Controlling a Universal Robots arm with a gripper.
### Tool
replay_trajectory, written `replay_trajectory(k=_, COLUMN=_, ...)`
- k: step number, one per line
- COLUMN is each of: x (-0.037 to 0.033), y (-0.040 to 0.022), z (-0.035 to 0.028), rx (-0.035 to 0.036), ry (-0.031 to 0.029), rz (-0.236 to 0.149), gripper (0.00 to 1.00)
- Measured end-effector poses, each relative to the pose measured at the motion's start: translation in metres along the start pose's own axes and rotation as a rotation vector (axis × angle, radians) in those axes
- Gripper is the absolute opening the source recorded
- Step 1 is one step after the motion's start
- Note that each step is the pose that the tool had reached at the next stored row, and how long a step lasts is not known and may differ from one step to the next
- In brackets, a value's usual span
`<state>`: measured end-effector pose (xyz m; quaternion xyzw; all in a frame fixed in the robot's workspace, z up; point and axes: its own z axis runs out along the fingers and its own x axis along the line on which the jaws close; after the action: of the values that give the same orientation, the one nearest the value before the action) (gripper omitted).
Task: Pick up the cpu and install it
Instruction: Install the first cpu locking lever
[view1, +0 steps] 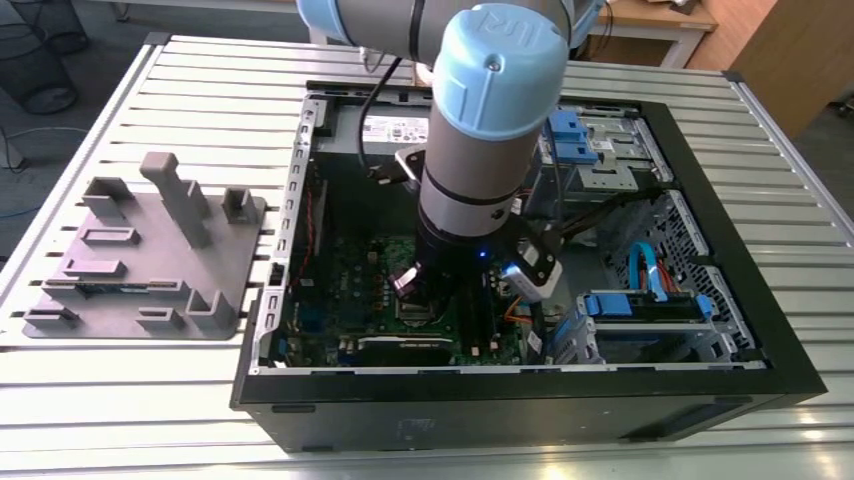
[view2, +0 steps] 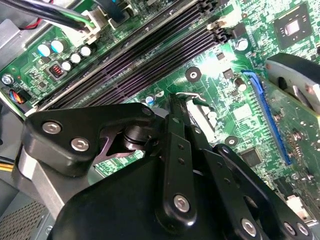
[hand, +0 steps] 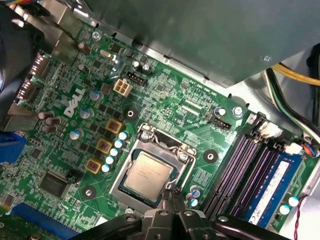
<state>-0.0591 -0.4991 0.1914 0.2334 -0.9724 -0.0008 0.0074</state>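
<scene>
The cpu (hand: 148, 174), a flat square chip with a dull silver top, lies level in its socket on the green motherboard (hand: 165, 100) in the first wrist view. A silver metal frame (hand: 186, 150) borders the socket. My gripper (hand: 172, 196) has its two thin fingers pressed together, with the tips at the chip's edge by the socket rim. In the second wrist view the gripper (view2: 176, 104) points down at the socket's metal edge. In the exterior view the gripper (view1: 416, 298) reaches low inside the open computer case (view1: 534, 400), over the board's middle.
Dark memory slots (hand: 235, 172) and a blue memory stick (hand: 272, 187) run beside the socket. Cables (hand: 295, 100) hang near the case wall. Drive bays with blue clips (view1: 641, 300) fill the exterior view's right. A grey fixture tray (view1: 147, 260) lies on the slatted table outside the case.
</scene>
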Motion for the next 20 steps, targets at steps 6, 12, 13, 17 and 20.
replay_trajectory(k=6, x=0.0018, y=-0.0035, z=0.0035, rx=-0.0007, ry=0.0002, rz=0.0, gripper=0.11)
replay_trajectory(k=12, x=-0.0029, y=-0.0061, z=0.0049, rx=0.0001, ry=0.0001, rz=0.0, gripper=0.11)
replay_trajectory(k=13, x=-0.004, y=-0.0068, z=0.0063, rx=-0.0014, ry=-0.0022, rz=-0.001, gripper=0.11)
replay_trajectory(k=17, x=-0.0031, y=-0.0075, z=0.0061, rx=-0.0058, ry=-0.003, rz=0.0, gripper=0.11)
replay_trajectory(k=20, x=-0.0029, y=-0.0077, z=0.0056, rx=-0.0135, ry=-0.0069, rz=0.0, gripper=0.11)
